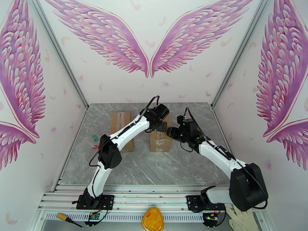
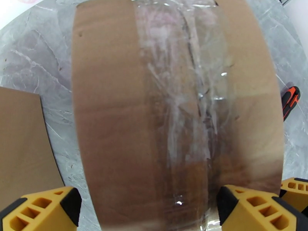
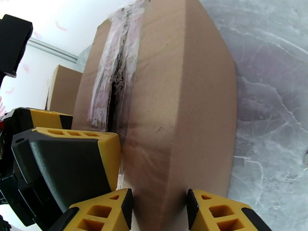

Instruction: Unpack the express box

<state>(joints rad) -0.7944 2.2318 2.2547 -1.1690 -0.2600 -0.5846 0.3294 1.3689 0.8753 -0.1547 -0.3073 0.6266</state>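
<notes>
Box: the box (image 1: 161, 142) (image 2: 115, 112) (image 3: 184, 93) was set near the middle of the table (image 1: 154, 170), under both grippers
Tape: a wide clear tape (image 2: 177, 93) was stuck along the top of the box; a dark split (image 3: 115, 93) was seen down its middle
Left gripper: the left gripper (image 1: 159, 126) (image 2: 148, 206) was held over the top of the box, its fingers spread wide, with nothing held
Right gripper: the right gripper (image 1: 173, 133) (image 3: 159, 212) was placed with one finger on each side of a long top edge of the box, very close to the card; a real pinch could not be told
Second box: a second box (image 1: 119, 120) (image 2: 23, 151) was laid to the left, apart from the first
Cutter: an orange and black cutter (image 2: 290, 99) was laid on the table beside the box
</notes>
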